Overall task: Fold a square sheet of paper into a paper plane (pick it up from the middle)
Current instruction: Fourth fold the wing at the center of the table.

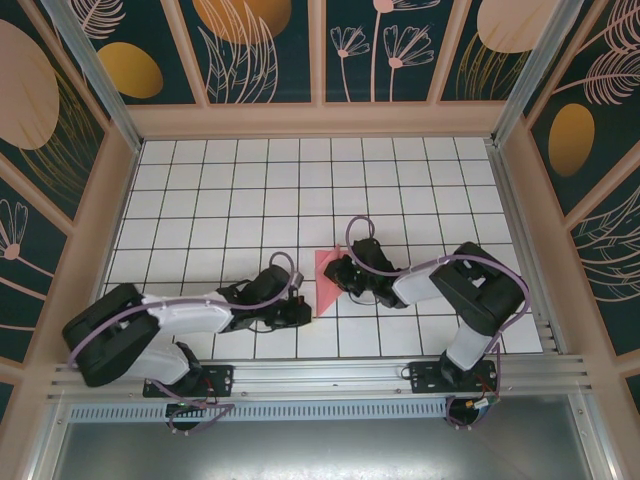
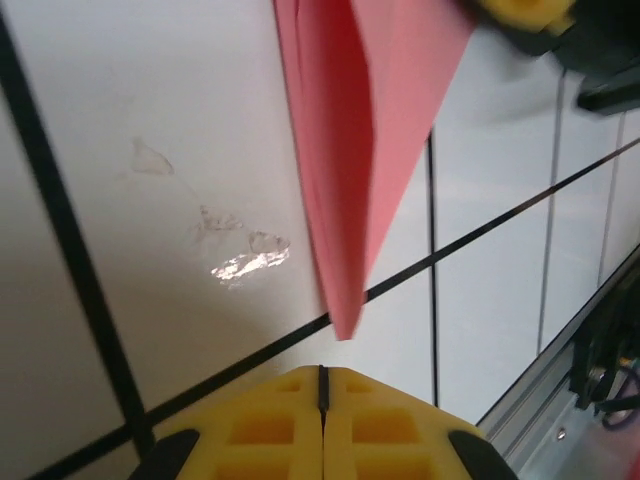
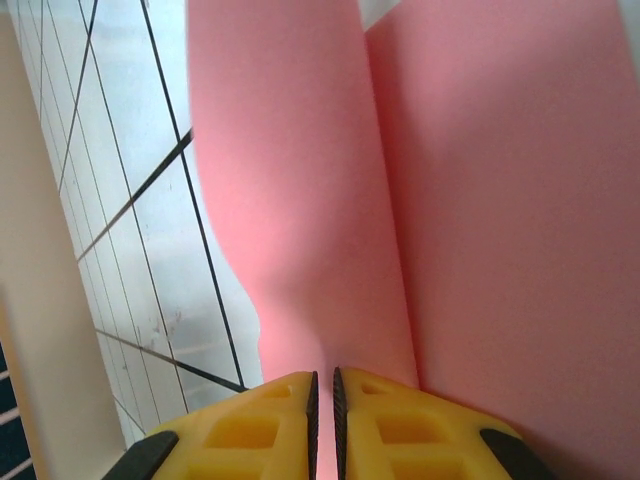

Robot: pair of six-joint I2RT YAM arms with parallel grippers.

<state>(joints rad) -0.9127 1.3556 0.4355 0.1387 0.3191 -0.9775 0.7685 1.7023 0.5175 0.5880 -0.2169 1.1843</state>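
The pink-red sheet of paper (image 1: 325, 280) lies mid-table, folded into a slim pointed dart shape with a centre crease and its tip toward the near edge. My right gripper (image 1: 337, 272) reaches in from the right and is slightly open at a raised fold of it; in the right wrist view the pink paper (image 3: 480, 200) runs down between the nearly touching yellow jaws of the gripper (image 3: 324, 378). My left gripper (image 1: 305, 313) sits low at the tip. It is shut and empty (image 2: 322, 375), a short gap from the paper's point (image 2: 345, 325).
A metal rail (image 1: 320, 375) runs along the near edge, close behind the left gripper (image 2: 560, 400). Shiny tape residue (image 2: 245, 262) marks the tile left of the paper. Wooden walls (image 1: 320, 120) enclose the white grid table (image 1: 220, 190).
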